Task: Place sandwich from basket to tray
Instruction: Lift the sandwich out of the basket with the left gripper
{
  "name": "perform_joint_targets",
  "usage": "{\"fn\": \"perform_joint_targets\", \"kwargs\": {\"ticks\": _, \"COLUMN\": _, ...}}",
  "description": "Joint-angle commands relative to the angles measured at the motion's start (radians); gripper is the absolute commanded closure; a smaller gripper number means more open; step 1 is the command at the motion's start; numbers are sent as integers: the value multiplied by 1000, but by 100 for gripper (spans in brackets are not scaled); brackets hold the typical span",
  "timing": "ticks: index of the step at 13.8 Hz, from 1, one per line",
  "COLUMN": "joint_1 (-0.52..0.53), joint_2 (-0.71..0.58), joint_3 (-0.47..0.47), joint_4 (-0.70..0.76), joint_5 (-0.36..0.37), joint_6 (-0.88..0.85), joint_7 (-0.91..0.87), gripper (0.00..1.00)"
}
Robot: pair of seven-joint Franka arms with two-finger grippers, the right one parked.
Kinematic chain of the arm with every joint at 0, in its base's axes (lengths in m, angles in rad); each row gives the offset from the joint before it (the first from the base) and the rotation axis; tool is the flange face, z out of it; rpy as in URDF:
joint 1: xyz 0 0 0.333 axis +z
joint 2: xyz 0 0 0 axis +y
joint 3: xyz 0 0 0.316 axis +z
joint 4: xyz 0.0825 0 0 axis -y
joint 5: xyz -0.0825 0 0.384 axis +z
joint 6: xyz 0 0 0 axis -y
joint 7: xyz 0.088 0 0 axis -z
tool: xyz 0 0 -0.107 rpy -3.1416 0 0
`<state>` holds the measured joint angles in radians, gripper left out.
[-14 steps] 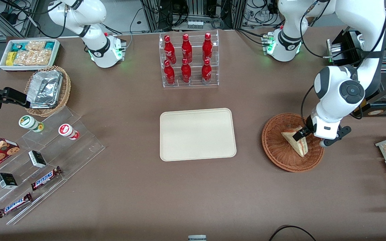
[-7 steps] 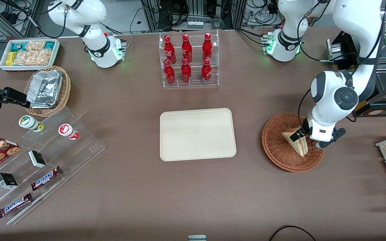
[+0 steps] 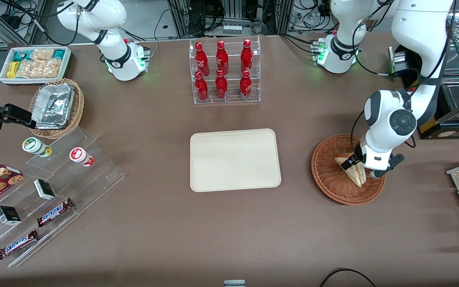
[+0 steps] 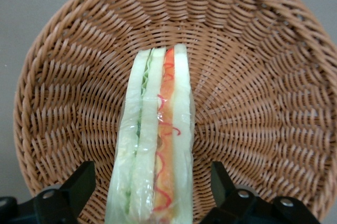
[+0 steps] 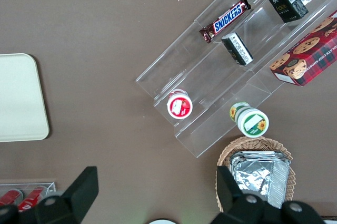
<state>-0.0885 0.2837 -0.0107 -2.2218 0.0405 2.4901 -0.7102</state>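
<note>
Reddish-brown round woven wicker basket (image 3: 335, 180) sits on the brown table, toward the working arm's end from the flat cream rectangular plastic tray (image 3: 235, 160). Inside this basket lies the plastic-wrapped triangular white-bread sandwich (image 4: 155, 145) with green and orange filling. The left arm's black two-finger gripper (image 4: 152, 195) hangs low over it, fingers (image 4: 79, 184) spread wide, one either side, apart from the wedge.

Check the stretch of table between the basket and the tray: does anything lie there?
Nothing: the front view shows bare brown table between the basket and the tray. The end effector straddles the sandwich.
</note>
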Motion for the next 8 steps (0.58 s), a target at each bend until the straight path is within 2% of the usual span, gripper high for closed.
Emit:
{"fn": "perform_joint_targets", "kwargs": {"ticks": 1, "joint_1": -11, "joint_2": 6, "joint_3": 5, "joint_4": -7, "joint_5": -11, "joint_6": 26, "joint_7": -26, "gripper": 65}}
{"fn": "perform_joint_targets", "kwargs": {"ticks": 2, "joint_1": -11, "joint_2": 6, "joint_3": 5, "joint_4": -7, "joint_5": -11, "joint_6": 24, "joint_7": -25, "gripper": 93}}
{"fn": "perform_joint_targets", "kwargs": {"ticks": 3, "joint_1": -11, "joint_2": 6, "joint_3": 5, "joint_4": -4, "joint_5": -11, "joint_6": 20, "joint_7": -23, "gripper": 100}}
{"fn": "perform_joint_targets", "kwargs": {"ticks": 6, "joint_1": -11, "joint_2": -23, "joint_3": 6, "joint_4": 7, "joint_5": -8, "joint_6": -20, "joint_7": -15, "gripper": 100}}
{"fn": "perform_joint_targets", "kwargs": {"ticks": 8, "joint_1": -13, "joint_2": -78, "joint_3": 3, "joint_4": 49, "joint_5": 2, "joint_6": -144, "joint_7": -8, "gripper": 100}}
